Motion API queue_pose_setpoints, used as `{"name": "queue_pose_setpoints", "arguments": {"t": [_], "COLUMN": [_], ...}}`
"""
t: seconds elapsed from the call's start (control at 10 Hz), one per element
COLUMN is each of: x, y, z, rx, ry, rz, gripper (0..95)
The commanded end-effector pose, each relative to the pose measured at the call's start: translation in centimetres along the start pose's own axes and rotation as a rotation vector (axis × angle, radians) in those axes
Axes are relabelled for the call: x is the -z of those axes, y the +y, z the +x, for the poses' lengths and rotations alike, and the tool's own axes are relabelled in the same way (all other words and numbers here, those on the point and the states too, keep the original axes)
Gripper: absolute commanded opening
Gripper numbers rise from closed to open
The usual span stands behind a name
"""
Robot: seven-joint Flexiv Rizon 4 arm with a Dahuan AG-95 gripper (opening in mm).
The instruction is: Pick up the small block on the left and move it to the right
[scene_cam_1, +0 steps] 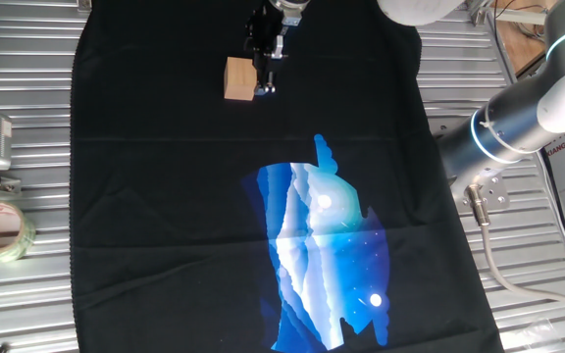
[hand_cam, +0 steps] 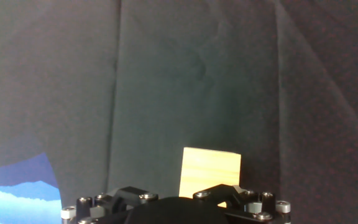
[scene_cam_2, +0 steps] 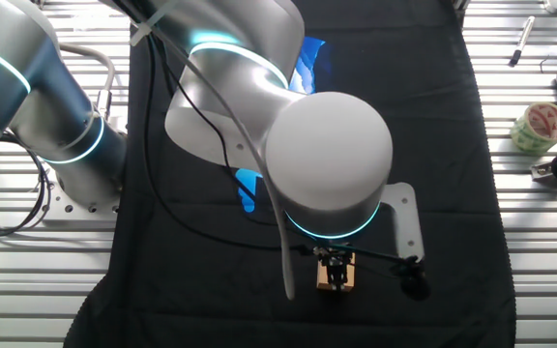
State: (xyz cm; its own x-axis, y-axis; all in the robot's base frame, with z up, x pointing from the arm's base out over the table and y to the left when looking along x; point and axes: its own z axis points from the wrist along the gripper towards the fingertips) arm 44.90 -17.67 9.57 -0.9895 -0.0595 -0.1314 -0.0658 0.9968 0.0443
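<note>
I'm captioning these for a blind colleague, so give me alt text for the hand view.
A light tan wooden small block sits on dark cloth just beyond the black tool, whose body fills the bottom edge. A patch of blue and white print shows at the lower left.

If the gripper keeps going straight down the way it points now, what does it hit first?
Probably the small light tan wooden cube, directly under the gripper; depth is unclear, so it might graze the black cloth beside it.
</note>
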Motion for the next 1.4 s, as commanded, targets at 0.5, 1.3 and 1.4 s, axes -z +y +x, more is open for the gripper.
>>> {"name": "queue_pose_setpoints", "arguments": {"t": [0.5, 1.3, 1.4], "x": [0.04, 0.04, 0.04], "y": [-0.02, -0.02, -0.02], "z": [0.1, 0.1, 0.1], "rx": [0.076, -0.066, -0.083], "ry": [0.064, 0.055, 0.055], "rz": [0.156, 0.073, 0.024], "gripper": [95.0, 95.0, 95.0]}}
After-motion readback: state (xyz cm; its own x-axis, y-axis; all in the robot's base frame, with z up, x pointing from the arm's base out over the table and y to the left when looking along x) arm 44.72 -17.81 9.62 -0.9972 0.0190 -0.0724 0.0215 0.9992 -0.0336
